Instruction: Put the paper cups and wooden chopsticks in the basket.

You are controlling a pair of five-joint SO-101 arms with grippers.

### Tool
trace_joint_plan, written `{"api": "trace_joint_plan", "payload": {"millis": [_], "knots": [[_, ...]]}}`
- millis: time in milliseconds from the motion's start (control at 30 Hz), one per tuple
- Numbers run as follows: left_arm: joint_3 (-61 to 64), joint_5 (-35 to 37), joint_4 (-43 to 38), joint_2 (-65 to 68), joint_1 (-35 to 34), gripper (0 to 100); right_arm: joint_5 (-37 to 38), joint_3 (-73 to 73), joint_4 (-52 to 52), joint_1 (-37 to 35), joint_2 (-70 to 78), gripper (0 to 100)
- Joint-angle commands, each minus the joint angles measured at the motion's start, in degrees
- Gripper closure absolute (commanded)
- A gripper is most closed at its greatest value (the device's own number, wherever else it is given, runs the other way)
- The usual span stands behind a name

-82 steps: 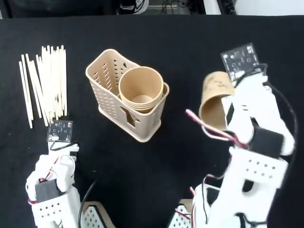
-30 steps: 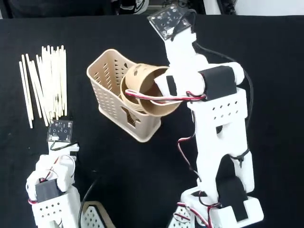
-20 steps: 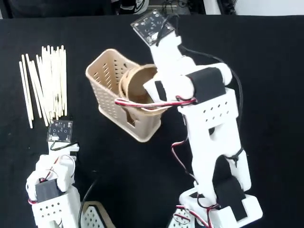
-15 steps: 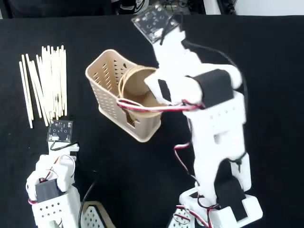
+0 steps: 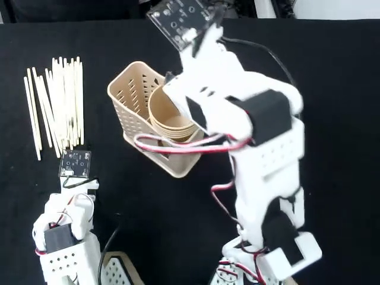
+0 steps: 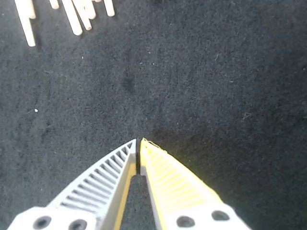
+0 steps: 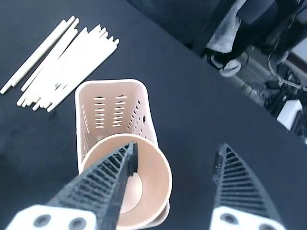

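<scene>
Starting with the paper cups (image 5: 171, 116), we find them all nested in one stack that stands upright in the end of the basket (image 5: 127, 80) nearer the arms. Under three seconds ago the last cup was still clamped sideways in the right gripper (image 7: 176, 148) out over the right of the table (image 5: 332, 71). It was then carried across, tipped over the stack about a second ago, and has since dropped in square. In the right wrist view the cup (image 7: 144, 184) now sits free in the basket (image 7: 110, 103). The gripper's fingers are spread wide above it, one over the cup's rim and the other out past the basket's side, pinching nothing. We judge the cup half of the job finished, so this arm only needs to lift clear. The wooden chopsticks (image 5: 59, 98) have not shifted. They lie loose on the cloth, well apart from the basket on its left, and they are what remains. The left gripper (image 6: 139, 141) has stayed parked near their closer ends (image 6: 72, 19), its fingers pressed together on nothing.
</scene>
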Motion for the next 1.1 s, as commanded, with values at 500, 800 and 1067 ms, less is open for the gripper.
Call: {"api": "trace_joint_plan", "payload": {"millis": [500,800,1067], "knots": [[1.01,-0.18,0.26,-0.09,0.22,97,8.88,15.96,5.54,19.6,-26.24,73.8],[1.01,-0.18,0.26,-0.09,0.22,97,12.57,61.58,-10.9,40.88,-35.56,77.6],[1.01,-0.18,0.26,-0.09,0.22,97,4.92,89.01,-35.96,41.05,-35.91,98.2]]}}
